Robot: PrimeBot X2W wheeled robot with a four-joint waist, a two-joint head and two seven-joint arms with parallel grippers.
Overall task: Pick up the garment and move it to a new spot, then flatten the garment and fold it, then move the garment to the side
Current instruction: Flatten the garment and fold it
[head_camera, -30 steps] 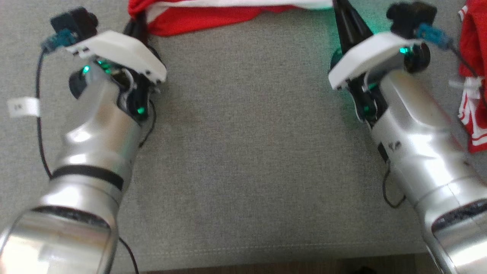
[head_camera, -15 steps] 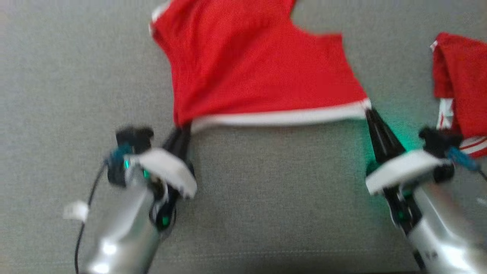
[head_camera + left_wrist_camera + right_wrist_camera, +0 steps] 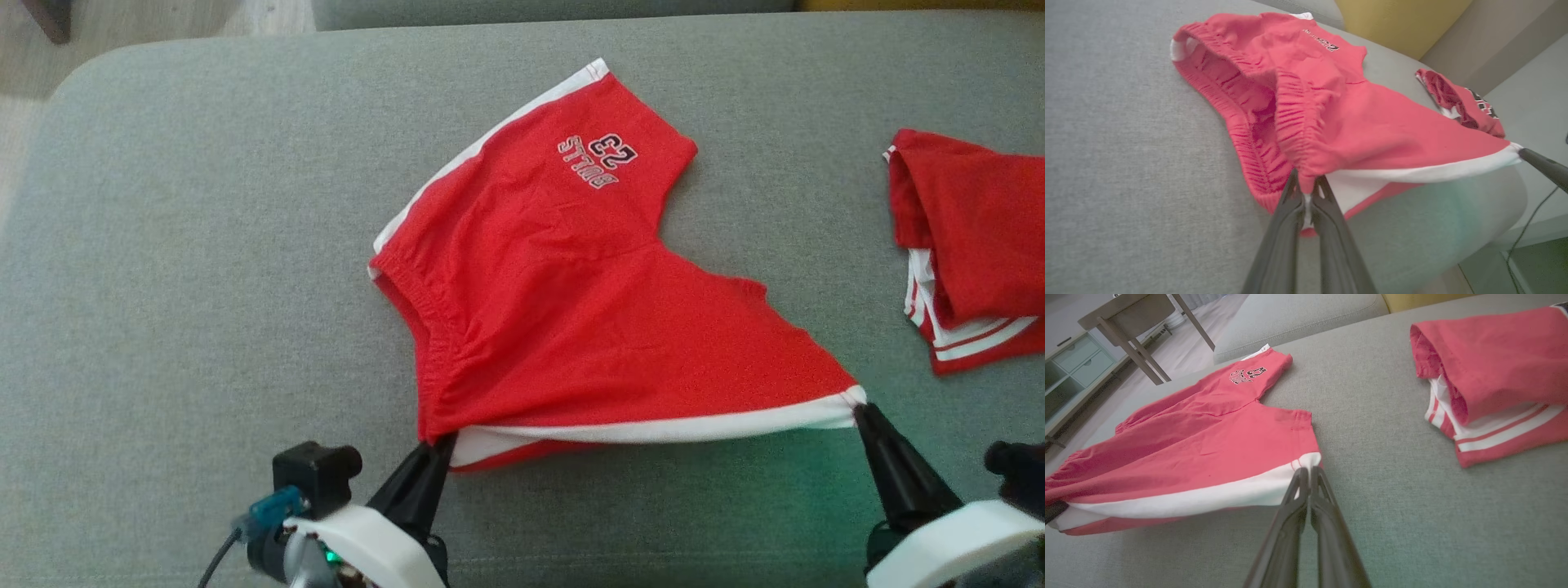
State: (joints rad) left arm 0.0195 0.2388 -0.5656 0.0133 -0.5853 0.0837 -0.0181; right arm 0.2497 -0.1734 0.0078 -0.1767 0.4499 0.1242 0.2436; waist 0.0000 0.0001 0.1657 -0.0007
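Garment (image 3: 588,327) on grey cushion (image 3: 204,286), near folded clothes (image 3: 971,245)

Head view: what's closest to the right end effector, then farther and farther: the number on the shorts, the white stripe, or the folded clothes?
1. White stripe: pinched by the right end effector, on the shorts' near edge.
2. Folded clothes: off to its right.
3. Number: on the far leg, up left.
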